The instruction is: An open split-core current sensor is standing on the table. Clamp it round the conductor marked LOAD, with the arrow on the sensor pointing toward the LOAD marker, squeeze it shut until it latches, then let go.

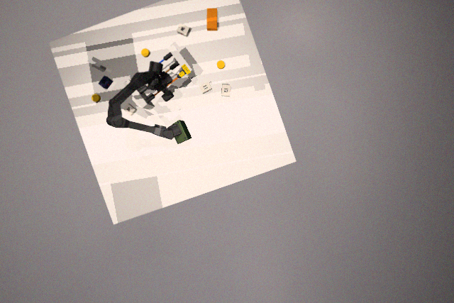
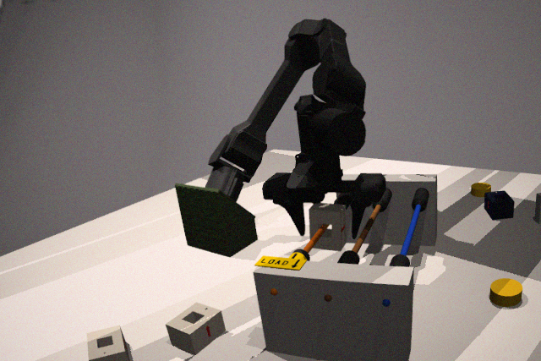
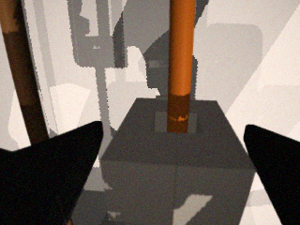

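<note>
The grey current sensor sits round the orange conductor, which passes through its square window. Its two halves meet at a thin seam in the wrist view; no gap shows. The yellow LOAD marker is at the conductor's near end in the exterior view. A red mark shows on the sensor's side, but its direction is too small to tell. My gripper is open, its fingers on either side of the sensor, with gaps near the tips. In the top view the arm hides the sensor.
The brown conductor runs close beside one finger, with the blue conductor beyond. The stand's end wall is near. Pale blocks, yellow discs, a dark blue block and an orange block lie around.
</note>
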Robot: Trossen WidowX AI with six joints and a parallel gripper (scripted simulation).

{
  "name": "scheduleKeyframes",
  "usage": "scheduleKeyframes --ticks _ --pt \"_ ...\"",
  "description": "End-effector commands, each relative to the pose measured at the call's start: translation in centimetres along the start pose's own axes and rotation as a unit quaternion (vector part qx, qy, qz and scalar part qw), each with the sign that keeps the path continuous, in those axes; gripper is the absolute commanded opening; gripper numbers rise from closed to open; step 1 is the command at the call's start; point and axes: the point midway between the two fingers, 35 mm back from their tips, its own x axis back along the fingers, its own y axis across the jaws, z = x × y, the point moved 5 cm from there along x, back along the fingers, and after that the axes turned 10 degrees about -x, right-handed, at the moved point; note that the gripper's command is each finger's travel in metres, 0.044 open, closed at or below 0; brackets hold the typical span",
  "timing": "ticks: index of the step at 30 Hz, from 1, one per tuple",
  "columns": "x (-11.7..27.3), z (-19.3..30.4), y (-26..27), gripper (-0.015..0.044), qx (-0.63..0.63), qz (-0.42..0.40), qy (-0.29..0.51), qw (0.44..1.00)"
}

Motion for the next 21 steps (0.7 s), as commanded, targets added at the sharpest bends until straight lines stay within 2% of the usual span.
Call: scheduleKeyframes --ticks 1,7,15,21 --pt "0.0 0.0 0.0 0.044 0.0 0.0 0.0 1.0" --pt "0.2 0.0 0.0 0.044 0.0 0.0 0.0 1.0" --pt "10.3 0.2 0.0 0.044 0.003 0.002 -0.003 1.0" --pt "10.6 0.3 0.0 0.044 0.003 0.002 -0.003 1.0"
